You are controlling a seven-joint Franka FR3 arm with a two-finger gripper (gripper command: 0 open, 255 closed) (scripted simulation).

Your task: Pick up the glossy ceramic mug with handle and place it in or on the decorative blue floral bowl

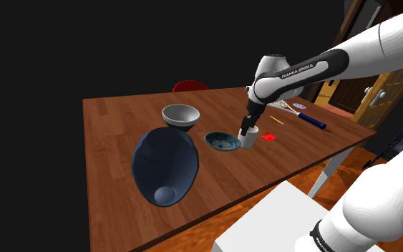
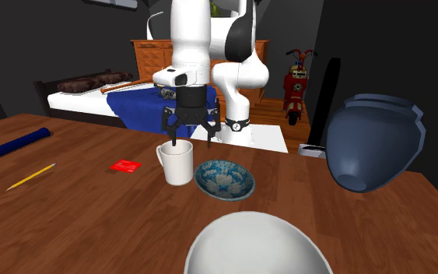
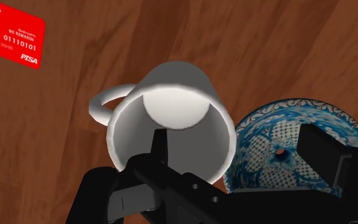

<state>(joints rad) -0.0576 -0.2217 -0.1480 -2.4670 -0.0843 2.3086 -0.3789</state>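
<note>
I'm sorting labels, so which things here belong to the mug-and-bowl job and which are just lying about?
Job: white glossy mug with handle; blue floral patterned bowl; open black gripper.
Lying about: red card; large dark blue vase; plain white bowl; yellow pencil; blue-handled tool.

White arm (image 1: 314, 68) outstretched, black hand (image 2: 190, 141) vertical and low, fingers (image 2: 208, 134) wide apart.

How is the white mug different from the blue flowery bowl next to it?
The mug is plain white; the bowl has a blue-and-white pattern. The mug is tall and narrow; the bowl is low and wide. The mug has a handle on its side; the bowl has none. Both stand upright, open side up and empty, side by side on the wooden table.
</note>
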